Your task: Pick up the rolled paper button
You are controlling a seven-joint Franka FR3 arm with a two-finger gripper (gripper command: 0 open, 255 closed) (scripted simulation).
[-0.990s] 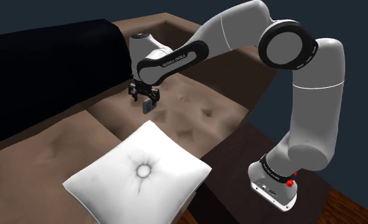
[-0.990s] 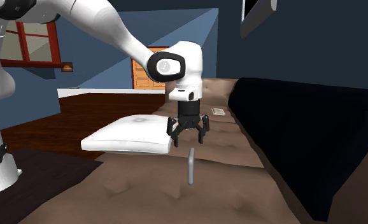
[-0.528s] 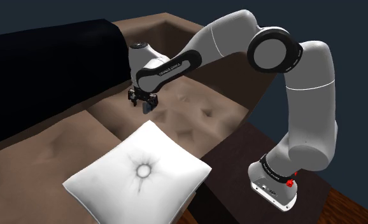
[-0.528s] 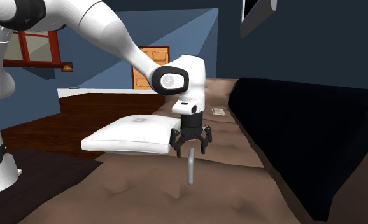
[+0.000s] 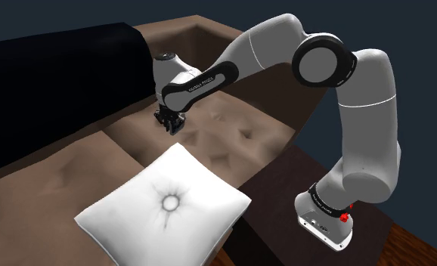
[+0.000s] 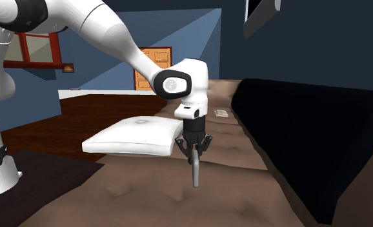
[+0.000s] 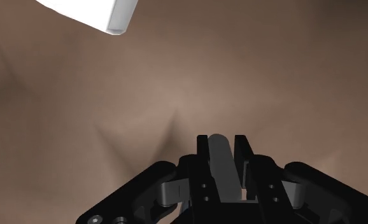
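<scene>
Your gripper pinches the top of the grey rolled paper button. Its long axis runs straight down below the fingers, so lift vertically.

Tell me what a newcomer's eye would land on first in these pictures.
The big white robot arm with dark joints arches from its stand at the shoulder view's lower right over a brown tufted sofa seat. Its all-black gripper clasps the top of a slim grey upright piece standing on the seat. A white square pillow lies nearer the shoulder camera.
</scene>
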